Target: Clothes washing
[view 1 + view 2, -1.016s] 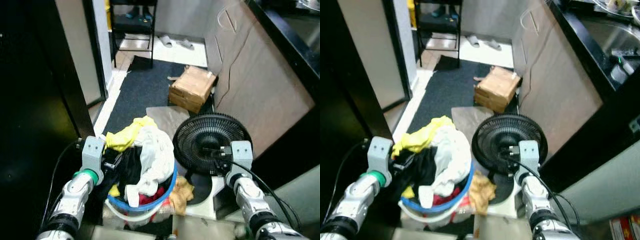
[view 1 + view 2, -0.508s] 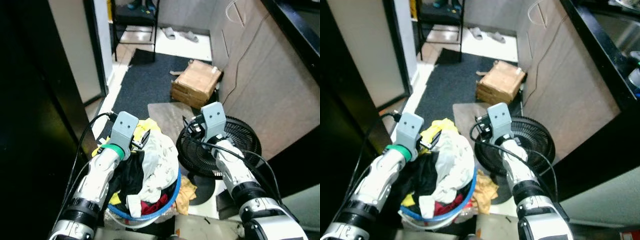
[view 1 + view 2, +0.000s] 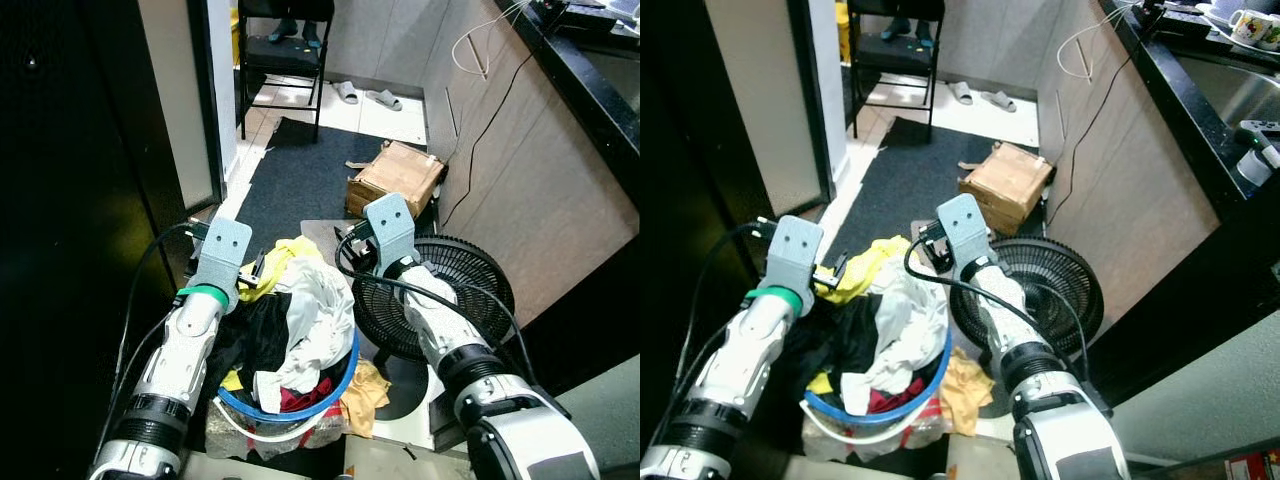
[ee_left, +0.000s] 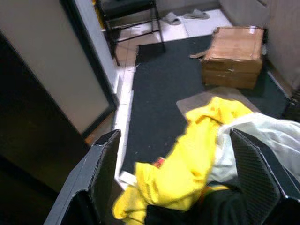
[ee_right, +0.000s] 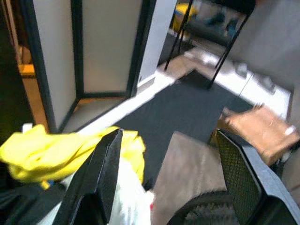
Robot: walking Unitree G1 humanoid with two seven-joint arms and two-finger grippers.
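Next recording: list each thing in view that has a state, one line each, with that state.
Laundry basket: overfull, clothes heaped above the rim.
Yellow garment: draped on top of the heap.
Left pincer: open, over the yellow garment.
Right pincer: open, holding nothing.
Fan: on the floor, tilted back.
Cardboard box: closed.

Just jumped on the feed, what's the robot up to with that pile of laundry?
It stands over a blue-rimmed basket heaped with clothes, a yellow garment and a white garment on top. Both end effectors are open and hold nothing: the left end effector is at the yellow garment, the right end effector beside the pile. A black fan sits beside the basket.
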